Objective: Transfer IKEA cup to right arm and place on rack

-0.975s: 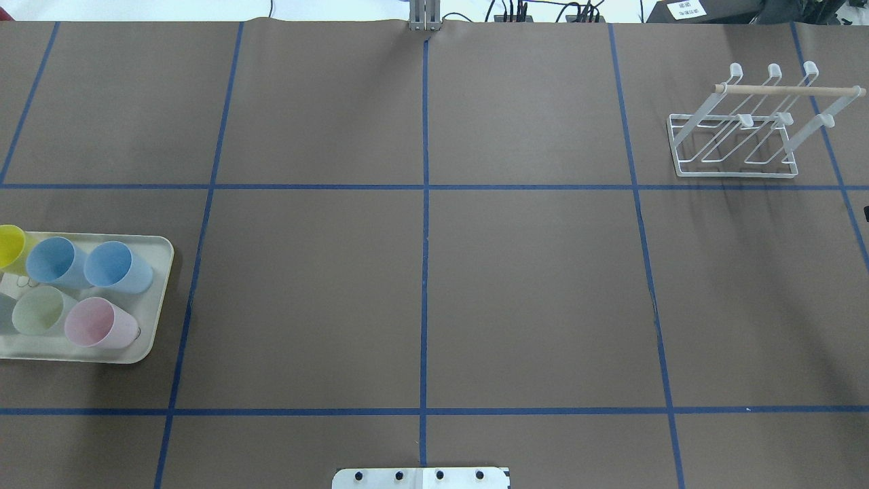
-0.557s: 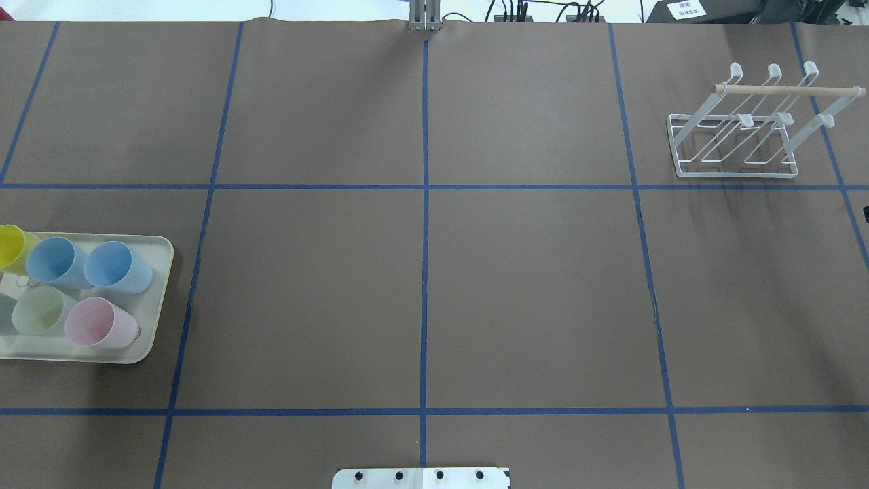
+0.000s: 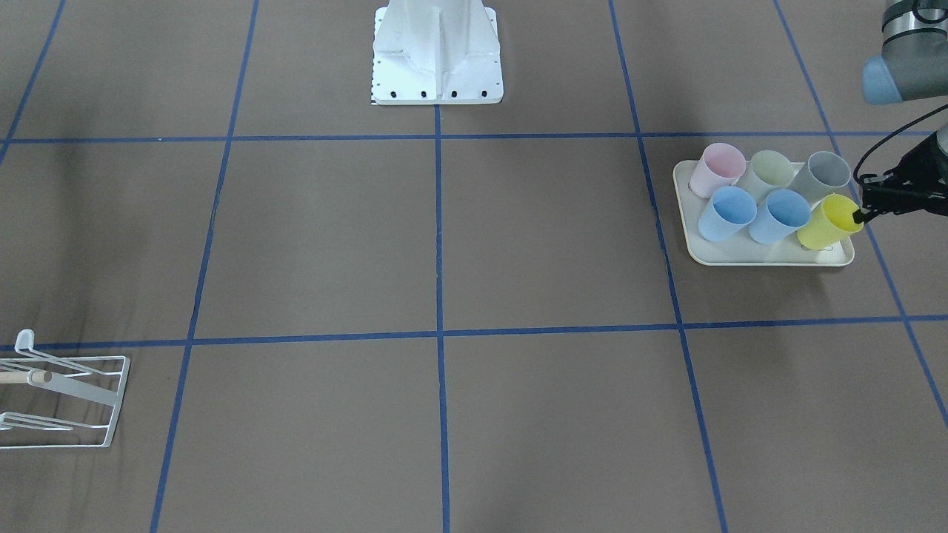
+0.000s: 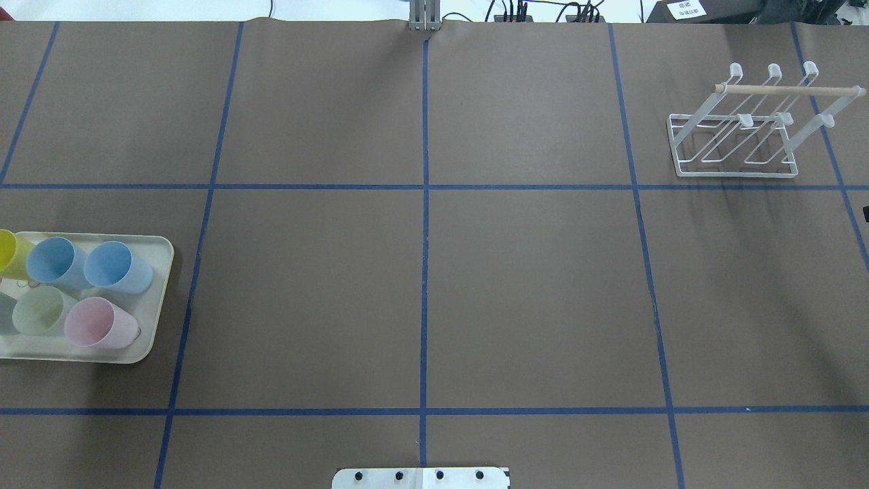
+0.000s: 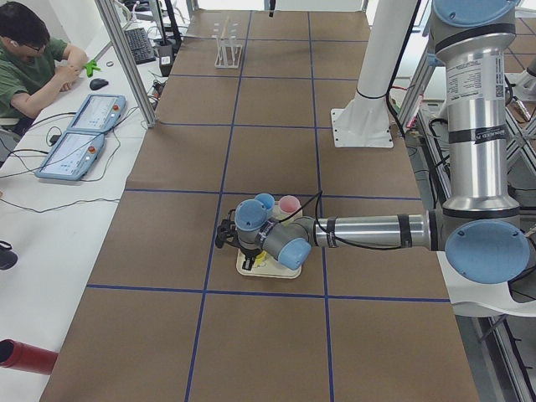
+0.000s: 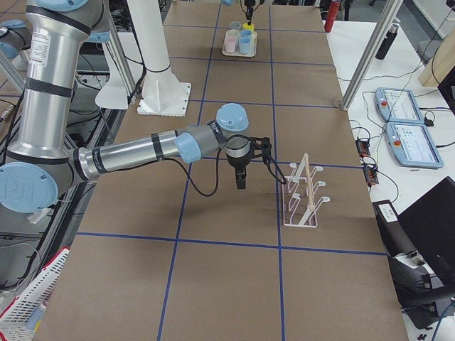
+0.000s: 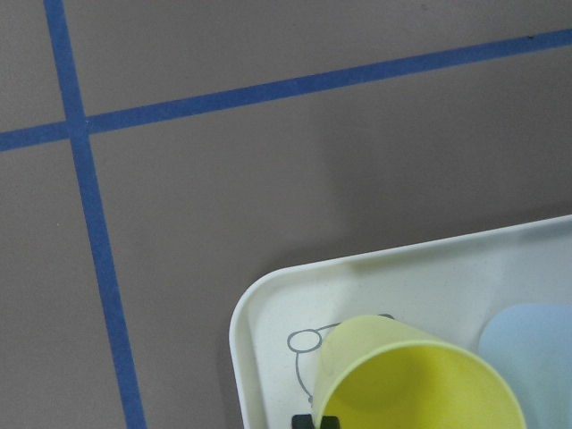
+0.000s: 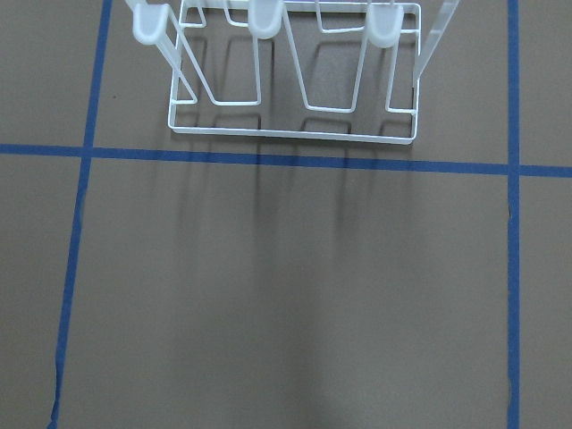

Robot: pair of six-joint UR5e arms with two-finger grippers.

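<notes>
Left gripper [image 3: 858, 216] pinches the rim of the yellow cup [image 3: 826, 226]. Right gripper [image 6: 241, 186], state impossible to tell, hangs far across the bench [image 4: 529, 292], beside the rack [image 6: 304, 195].

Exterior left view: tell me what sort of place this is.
Probably a robotics lab: the left arm over a table gridded with blue tape, teach pendants on the side bench, a person seated there.

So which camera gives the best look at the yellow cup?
The front-facing view: the yellow cup shows whole on the tray, the left gripper at its rim. The left wrist view crops it, the overhead cuts it at the edge, the left side view hides most behind the left arm, the right side view shows it tiny.
</notes>
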